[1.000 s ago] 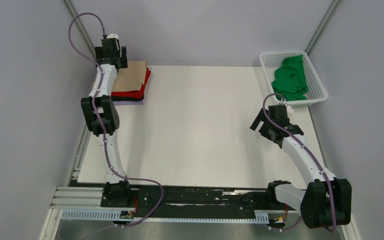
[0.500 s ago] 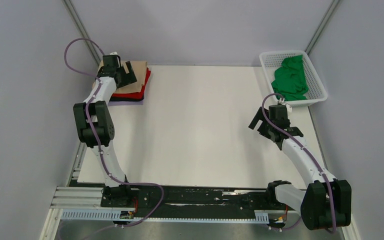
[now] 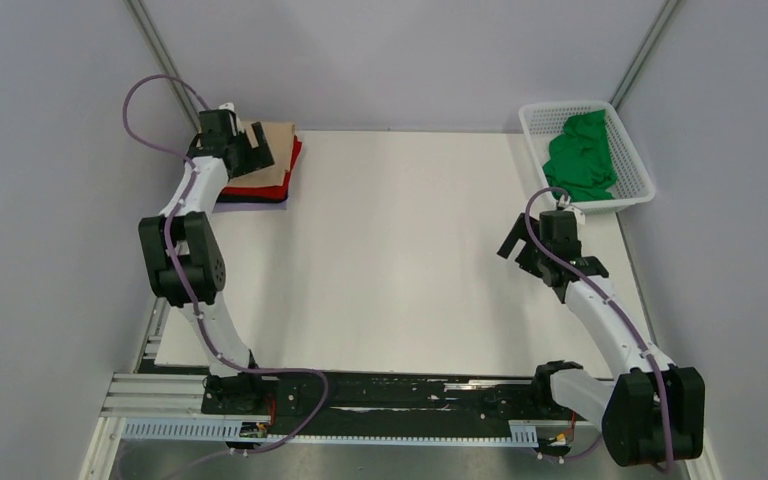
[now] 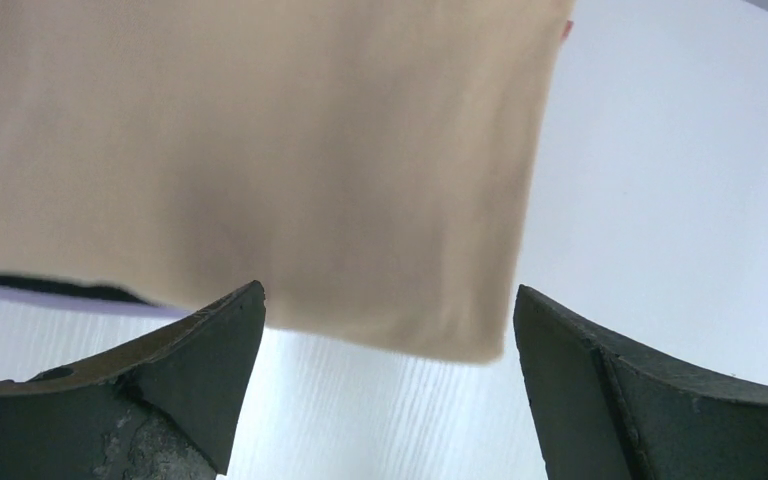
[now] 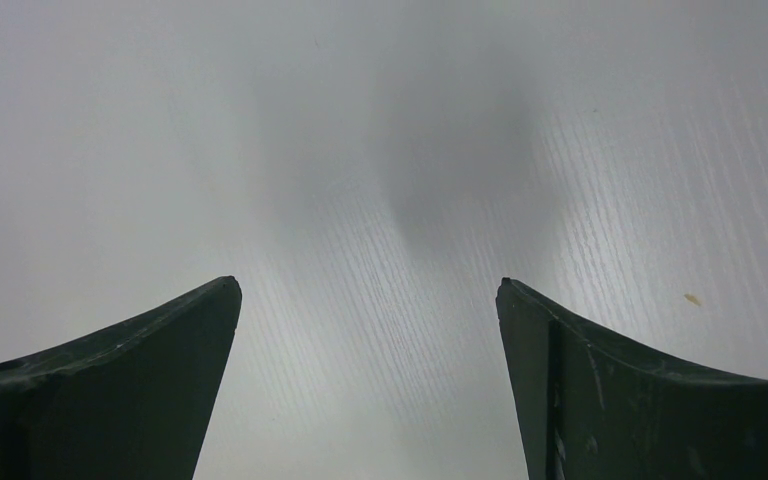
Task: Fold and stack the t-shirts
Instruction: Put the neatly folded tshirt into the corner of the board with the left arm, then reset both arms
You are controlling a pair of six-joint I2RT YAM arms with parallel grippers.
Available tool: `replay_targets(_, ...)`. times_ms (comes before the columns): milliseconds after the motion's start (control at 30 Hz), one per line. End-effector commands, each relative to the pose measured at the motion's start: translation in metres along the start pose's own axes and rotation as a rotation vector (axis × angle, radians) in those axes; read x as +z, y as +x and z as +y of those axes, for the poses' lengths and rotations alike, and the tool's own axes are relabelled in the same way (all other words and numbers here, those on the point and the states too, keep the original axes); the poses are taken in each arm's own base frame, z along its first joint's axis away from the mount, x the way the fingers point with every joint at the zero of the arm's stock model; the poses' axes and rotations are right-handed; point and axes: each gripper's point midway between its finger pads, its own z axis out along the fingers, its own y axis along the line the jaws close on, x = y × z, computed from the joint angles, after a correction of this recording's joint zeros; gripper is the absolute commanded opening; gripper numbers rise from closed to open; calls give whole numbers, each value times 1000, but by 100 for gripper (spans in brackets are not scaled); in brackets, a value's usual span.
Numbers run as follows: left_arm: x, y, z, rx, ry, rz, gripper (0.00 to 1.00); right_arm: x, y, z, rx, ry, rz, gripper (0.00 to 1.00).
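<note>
Overhead and wrist views of a white table (image 3: 390, 260). The folded shirts form a stack (image 3: 265, 170) at the far left corner: a beige shirt (image 3: 274, 148) on top, a red shirt (image 3: 263, 187) under it, then a dark layer whose exact color cannot be told, and a light purple one at the bottom. The left gripper (image 3: 250, 150) hangs over the stack's near left part; its wrist view shows the two fingers (image 4: 200, 350) spread wide apart with nothing between them, and the beige shirt's edge just beyond the tips. A white basket (image 3: 636, 160) stands at the far right corner and holds a crumpled green shirt (image 3: 580, 158) — unfolded. The right gripper (image 3: 518, 248) sits near the basket, over bare table, its jaws likewise spread and empty.
</note>
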Motion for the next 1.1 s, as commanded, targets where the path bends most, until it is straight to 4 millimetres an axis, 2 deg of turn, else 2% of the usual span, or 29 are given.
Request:
replay_targets(0,-98,-53,-38,19,104,-182,100,-19,-35,16,17,-73,-134,100)
replay_targets(100,-138,-50,-58,2,161,-239,100,-26,-40,14,36,-71,-175,100)
replay_targets(133,-152,-42,-60,-12,177,-263,100,-28,-41,12,44,-65,-189,100)
replay_targets(167,-150,-20,-59,-20,177,-233,100,-30,-41,9,53,-57,-200,100)
replay_targets(200,-168,-21,-64,-43,201,-272,100,-31,-42,8,60,-55,-210,100)
replay_targets(233,-162,8,-63,-53,206,-219,100,-35,-43,6,69,-56,-226,100)
replay_targets(267,-178,10,-66,-71,226,-248,100,-37,-42,5,76,-58,-236,100)
replay_targets(300,-172,38,-69,-66,242,-211,100,-38,-42,5,84,-64,-246,100)
replay_targets(333,-186,42,-75,-56,273,-239,100,-40,-42,5,89,-73,-254,100)
replay_targets(367,-180,69,-78,-42,289,-201,100,-41,-42,5,91,-84,-265,100)
replay_targets(400,-191,76,-85,-30,318,-213,100,-42,-42,6,94,-97,-277,100)
replay_targets(433,-185,100,-81,-26,310,-168,100,-43,-41,5,97,-101,-285,100)
replay_targets(467,-194,105,-83,-19,323,-178,100,-43,-40,4,101,-102,-293,100)
replay_targets(500,-190,123,-74,-20,296,-147,100,-42,-39,2,106,-100,-298,100)
replay_targets(567,-189,142,-63,-14,258,-124,100,-41,-36,-1,108,-97,-310,100)
replay_targets(667,-187,149,-48,-16,196,-140,100,-37,-29,-6,111,-89,-312,100)
replay_targets(800,-188,147,-44,-14,185,-184,100,-32,-21,-13,125,-75,-310,100)
replay_targets(933,-190,145,-32,0,126,-212,100,-32,-22,-16,134,-68,-329,100)
replay_targets(1067,-191,144,-31,3,128,-228,100,-34,-26,-19,145,-58,-362,100)
